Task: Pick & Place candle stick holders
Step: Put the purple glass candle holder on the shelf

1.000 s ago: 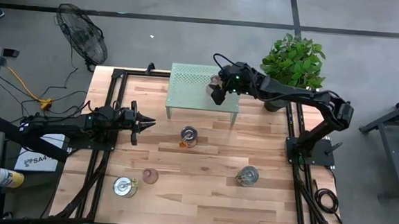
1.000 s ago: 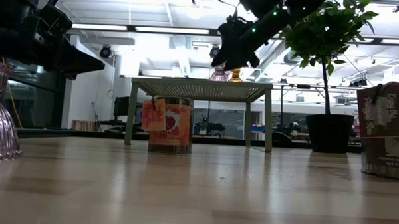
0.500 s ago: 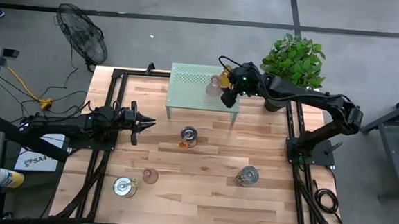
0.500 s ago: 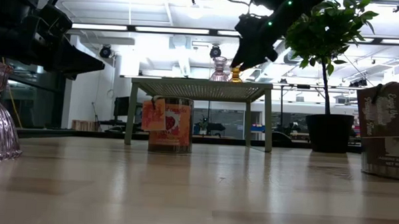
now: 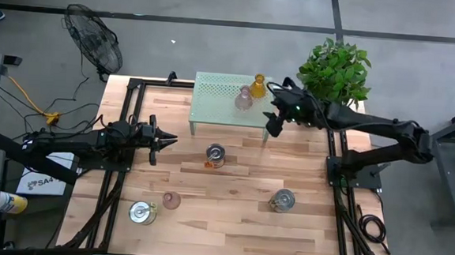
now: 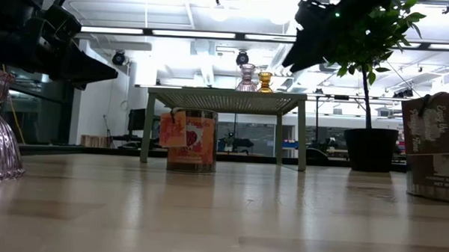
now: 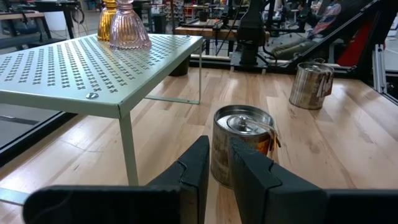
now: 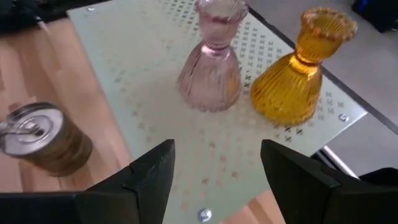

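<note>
Candle stick holders split two ways: pinkish ribbed glass holder [image 5: 243,98] and amber-yellow ribbed glass holder [image 5: 258,86] stand upright, just beside each other, on mint-green perforated metal stand [image 5: 213,103], upper centre of high view; one on the wooden table [image 5: 230,215]: second pink glass holder [image 5: 171,200] lower left; also there, silver tin can mid-frame, another lower right, third lower left; right gripper [image 5: 271,124] empty, fingers apart, off the stand's right end; left gripper [image 5: 162,140] fingers nearly together, holding nothing, mid-left; key relation: mid-frame silver can lies below-left of right gripper and right of left gripper, roughly between, left slightly nearer by my read; left wrist view shows it dead ahead of left fingers; low view hides table depth
</note>
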`<control>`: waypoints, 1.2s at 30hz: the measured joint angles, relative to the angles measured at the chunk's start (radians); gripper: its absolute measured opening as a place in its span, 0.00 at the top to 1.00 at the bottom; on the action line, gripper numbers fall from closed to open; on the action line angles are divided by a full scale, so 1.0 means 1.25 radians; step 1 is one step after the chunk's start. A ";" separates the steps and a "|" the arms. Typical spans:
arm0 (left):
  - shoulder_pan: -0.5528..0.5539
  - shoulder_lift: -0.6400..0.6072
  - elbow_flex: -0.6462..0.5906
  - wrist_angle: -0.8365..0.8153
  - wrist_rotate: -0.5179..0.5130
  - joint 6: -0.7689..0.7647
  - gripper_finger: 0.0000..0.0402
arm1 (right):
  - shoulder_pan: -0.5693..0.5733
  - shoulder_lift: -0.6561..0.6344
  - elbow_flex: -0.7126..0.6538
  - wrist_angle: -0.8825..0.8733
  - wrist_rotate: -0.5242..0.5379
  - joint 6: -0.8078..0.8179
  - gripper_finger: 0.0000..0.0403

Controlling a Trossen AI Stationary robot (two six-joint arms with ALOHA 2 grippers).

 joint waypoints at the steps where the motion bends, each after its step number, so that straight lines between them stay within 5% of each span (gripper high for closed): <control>1: 0.000 0.000 0.000 0.000 0.000 0.000 0.86 | 0.006 -0.014 -0.022 0.015 0.000 -0.001 0.42; 11: 0.000 0.000 0.000 0.000 0.000 0.000 0.86 | 0.032 -0.093 -0.228 0.287 -0.111 -0.015 0.42; 16: 0.000 0.000 0.000 0.000 0.000 0.000 0.86 | 0.051 -0.111 -0.231 0.235 -0.166 -0.012 0.42; 36: 0.000 0.000 0.000 0.000 0.000 0.000 0.86 | 0.081 -0.112 -0.231 0.245 -0.122 -0.188 0.42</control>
